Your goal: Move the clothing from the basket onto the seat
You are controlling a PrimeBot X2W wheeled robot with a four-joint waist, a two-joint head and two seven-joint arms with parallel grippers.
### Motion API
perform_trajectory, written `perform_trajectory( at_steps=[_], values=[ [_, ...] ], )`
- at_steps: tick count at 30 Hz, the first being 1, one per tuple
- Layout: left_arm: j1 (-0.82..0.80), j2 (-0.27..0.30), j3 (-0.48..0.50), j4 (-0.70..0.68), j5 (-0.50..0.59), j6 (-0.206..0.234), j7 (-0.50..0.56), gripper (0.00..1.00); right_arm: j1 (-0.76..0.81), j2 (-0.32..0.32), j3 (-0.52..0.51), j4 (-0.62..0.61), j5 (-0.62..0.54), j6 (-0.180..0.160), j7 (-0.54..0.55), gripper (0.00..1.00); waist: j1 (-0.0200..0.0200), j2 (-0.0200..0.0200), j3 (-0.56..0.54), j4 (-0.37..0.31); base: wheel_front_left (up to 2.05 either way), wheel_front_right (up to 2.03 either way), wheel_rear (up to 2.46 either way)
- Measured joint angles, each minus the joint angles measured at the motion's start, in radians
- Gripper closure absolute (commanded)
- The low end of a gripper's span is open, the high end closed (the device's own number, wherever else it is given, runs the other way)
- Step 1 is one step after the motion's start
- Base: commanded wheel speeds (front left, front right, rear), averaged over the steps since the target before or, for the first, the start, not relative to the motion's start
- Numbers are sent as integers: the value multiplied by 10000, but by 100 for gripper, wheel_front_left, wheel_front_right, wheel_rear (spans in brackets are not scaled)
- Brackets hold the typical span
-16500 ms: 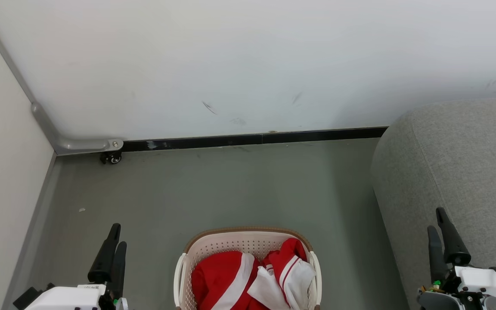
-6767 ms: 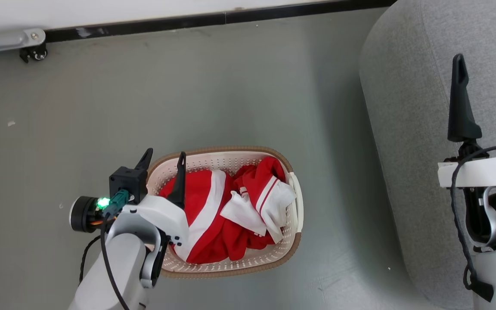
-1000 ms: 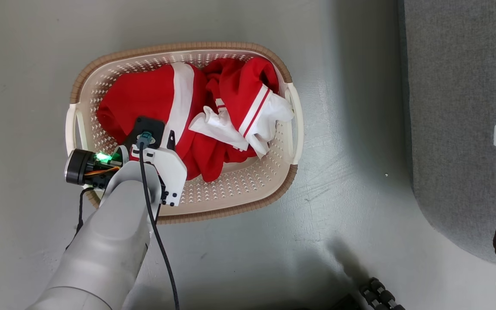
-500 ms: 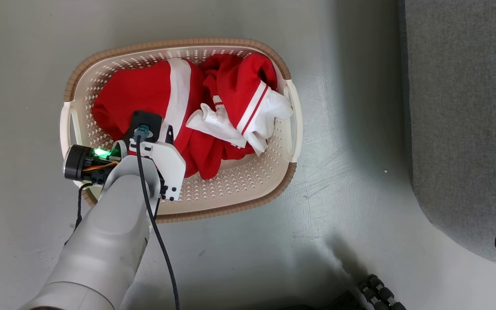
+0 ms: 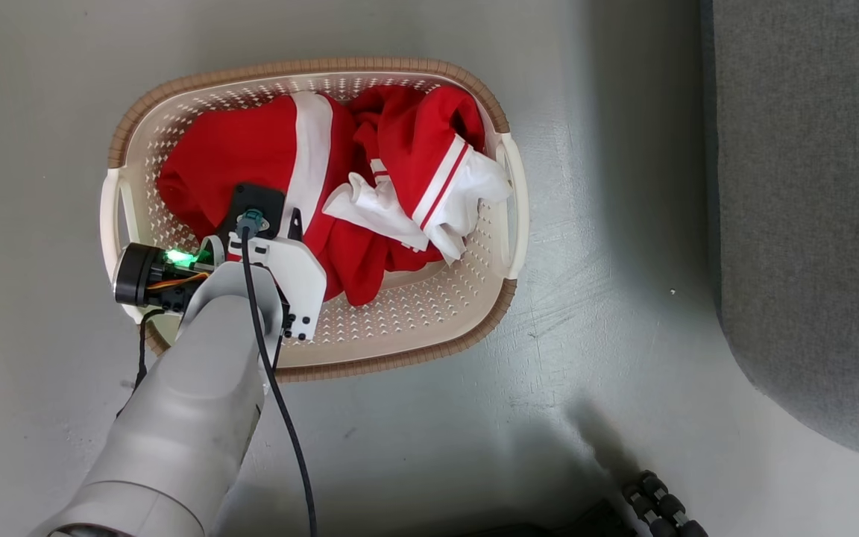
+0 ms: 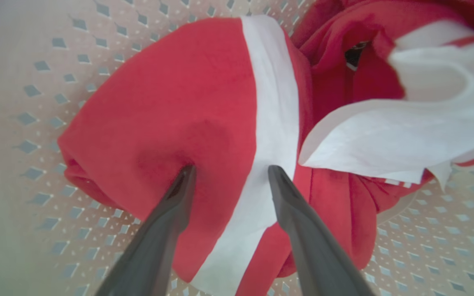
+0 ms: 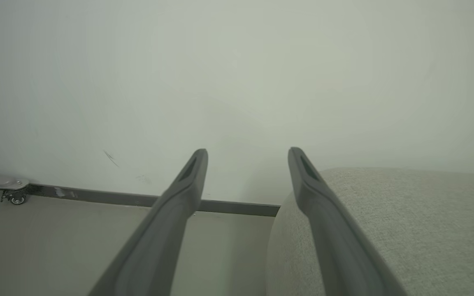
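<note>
The left gripper point(image 6: 231, 169) is wide open, both tips pressing on the red clothing point(image 6: 179, 94) left of the basket's point(image 6: 27, 74) centre.

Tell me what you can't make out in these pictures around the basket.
Left pincer: in the head view its own wrist block hides one fingertip.
Clothing: how many garments, since folds overlap inside the basket.
Seat: cut off by the head view's top and right edges.
Dark ridged object: cut off by the head view's bottom edge.
</note>
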State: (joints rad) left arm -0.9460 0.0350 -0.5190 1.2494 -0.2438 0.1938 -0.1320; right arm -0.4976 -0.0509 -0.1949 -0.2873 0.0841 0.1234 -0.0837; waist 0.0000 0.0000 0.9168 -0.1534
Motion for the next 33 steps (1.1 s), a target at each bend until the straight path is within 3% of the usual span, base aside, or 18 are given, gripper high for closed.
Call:
perform_trajectory(
  at_steps=[4, 5, 6, 7, 8, 9, 24, 33],
  values=[
    [-23, 2, 8, 42, -2, 12, 75, 11, -1, -4, -2, -38, 0, 0, 0, 0, 0, 0, 55, -2, 0, 0, 0],
    [-25, 2, 12, 48, -4, 12, 84, 14, -1, -8, -6, -52, 0, 0, 2, 0, 0, 0, 71, -3, 0, 0, 0],
    [-25, 0, 17, 52, -4, 12, 84, 23, -1, -13, -12, -61, 0, 0, 2, 0, 1, 0, 87, -4, 0, 0, 0],
    [-26, 0, 17, 58, -4, 12, 84, 54, -1, -19, -15, -71, 0, 0, 2, 0, 0, 0, 104, -5, 0, 0, 0],
    [-28, 0, 29, 58, -12, 12, 84, 72, -1, -25, -25, -84, 0, 0, 2, 0, 0, 0, 120, -5, 0, 0, 0],
    [-30, 0, 36, 58, -35, 12, 84, 100, -1, -31, -40, -102, 0, 0, 4, 0, 0, 0, 137, -4, 0, 0, 0],
    [-250, -8, 205, 17, -428, -121, -82, 100, 0, -36, -123, -134, -56, 0, 2, 0, 0, 0, 165, 44, 0, 0, 0],
    [-248, -10, 295, -48, -627, -518, -274, 100, -12, -35, -36, 119, -38, 0, -48, 0, 0, 0, -50, 107, 0, 0, 0]
  ],
)
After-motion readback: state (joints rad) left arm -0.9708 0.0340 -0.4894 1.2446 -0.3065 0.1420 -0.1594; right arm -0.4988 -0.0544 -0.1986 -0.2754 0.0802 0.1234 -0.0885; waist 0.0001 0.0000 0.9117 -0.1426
